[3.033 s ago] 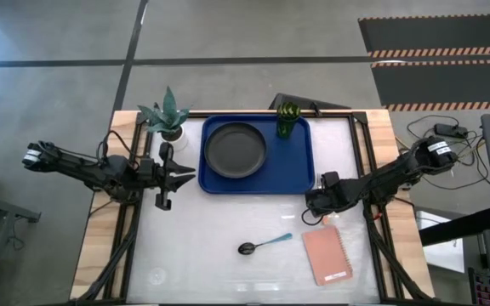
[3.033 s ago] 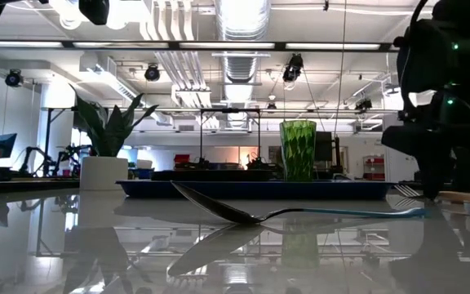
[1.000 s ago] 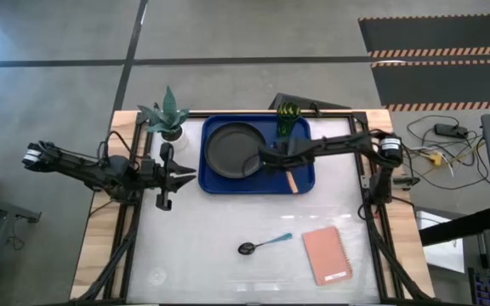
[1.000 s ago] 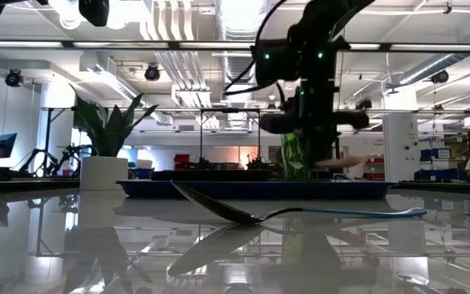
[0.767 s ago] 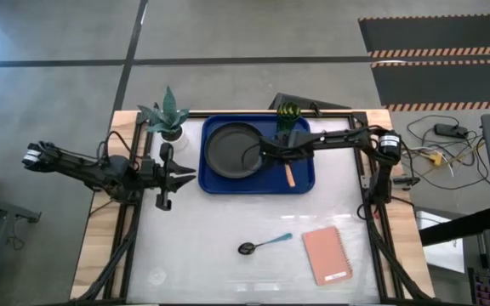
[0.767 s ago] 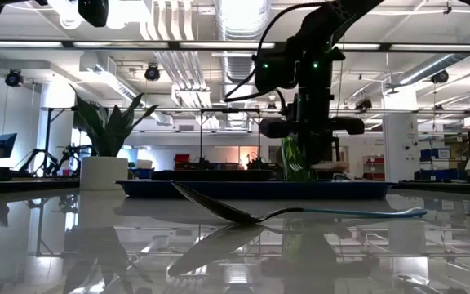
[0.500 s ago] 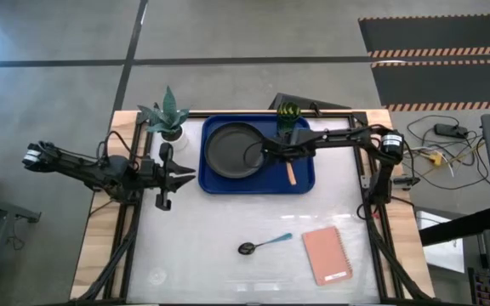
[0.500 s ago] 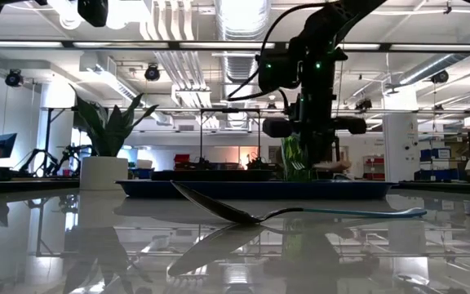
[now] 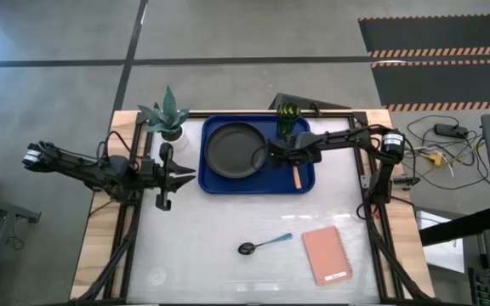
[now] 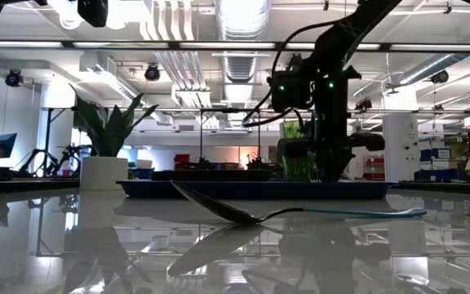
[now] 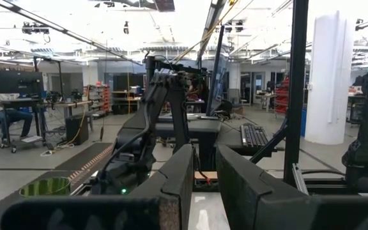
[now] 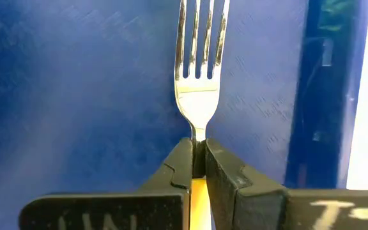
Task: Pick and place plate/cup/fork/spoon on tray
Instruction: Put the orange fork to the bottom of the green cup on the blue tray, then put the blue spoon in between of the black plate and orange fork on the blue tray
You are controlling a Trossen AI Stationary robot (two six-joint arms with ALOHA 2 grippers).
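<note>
A white table (image 9: 228, 272) framed in wood is viewed from above. The blue tray (image 9: 219, 183) is positioned at 12 o'clock, carrying the plate (image 9: 232, 149) and the cup (image 9: 288, 117). Over the tray's 3 o'clock side, the right gripper (image 12: 198, 160) is clamped on the fork (image 12: 200, 70). The spoon (image 9: 263, 244) is located at 6 o'clock. The left gripper (image 9: 165, 177) is parked at 9 o'clock, fingers slightly apart.

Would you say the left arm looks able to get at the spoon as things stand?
Probably yes. The spoon lies alone on bare table, apart from the notebook, with nothing over it. The left gripper waits beside the tray, while the right gripper is busy over the tray holding the fork.
</note>
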